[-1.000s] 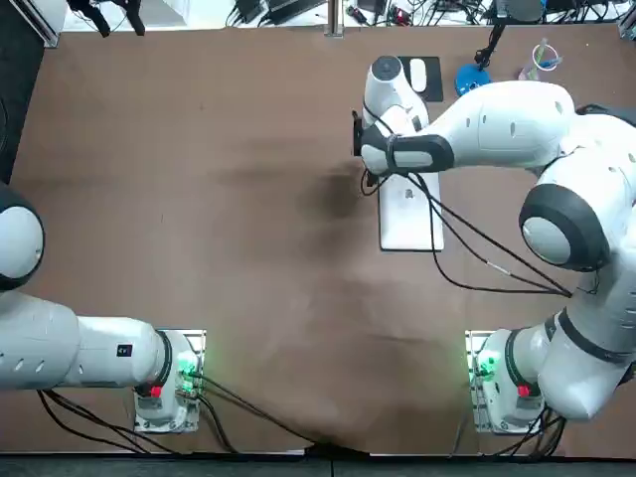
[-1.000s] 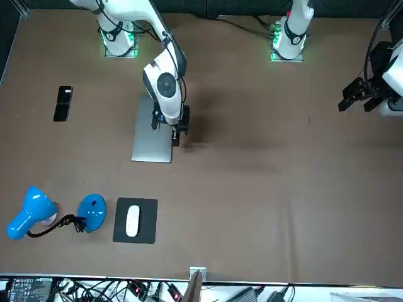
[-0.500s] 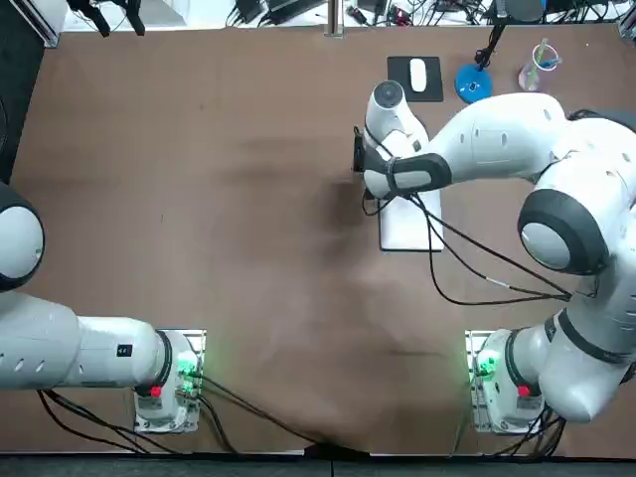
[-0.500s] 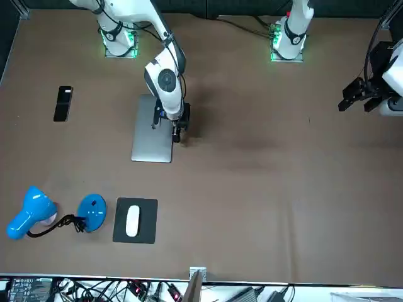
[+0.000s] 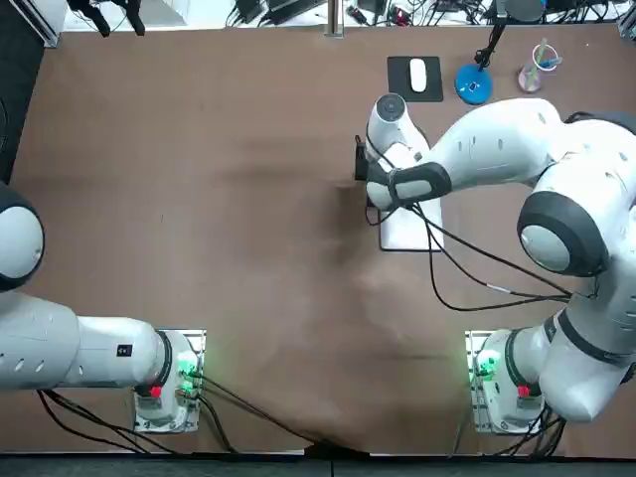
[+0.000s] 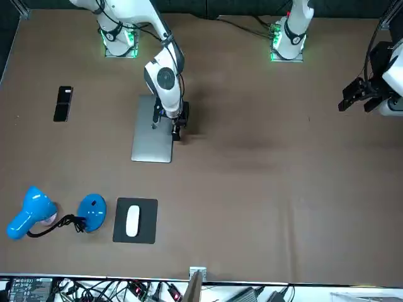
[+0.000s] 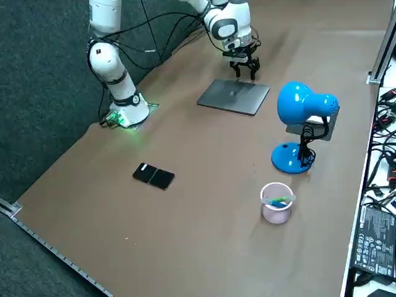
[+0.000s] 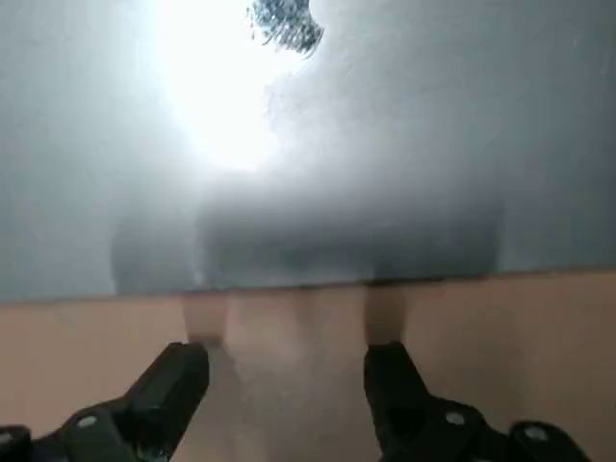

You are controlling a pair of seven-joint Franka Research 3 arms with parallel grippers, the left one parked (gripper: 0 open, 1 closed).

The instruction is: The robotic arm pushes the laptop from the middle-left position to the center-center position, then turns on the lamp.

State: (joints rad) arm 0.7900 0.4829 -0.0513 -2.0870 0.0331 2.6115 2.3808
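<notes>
Right gripper (image 6: 176, 129) is down at table level, at the laptop's (image 6: 151, 135) long edge facing frame centre. That is the laptop's right edge in the front view and its left edge in the top view. Its fingers (image 8: 178, 380) are spread with nothing between them. The wrist view shows both tips just beside the lid edge; can't tell if they touch it.

Laptop is closed, flat and grey. It sits left of centre in the upper half of the front view, and right of centre in the top view, partly under the arm. Its sides run square to the table edges.

Room to move: from the gripper-side edge, the table (image 5: 199, 199) is bare across the middle of the frame and on to the far side. On the laptop's other side, the phone (image 6: 63, 103) lies well apart at the front view's far left. Lower left in that view are the mouse pad (image 6: 148, 229) carrying the mouse (image 6: 132, 221), and just beside it the blue lamp (image 6: 93, 212). All are well apart from the laptop's short edge. In the side view, a cup (image 7: 276, 204) stands near the lamp base, lower right.

Surface is matte brown with faint creases and darker patches near centre. Cables (image 6: 145, 290) run along the table edge at the bottom of the front view. Dark carpet (image 7: 37, 93) fills the left of the side view.
</notes>
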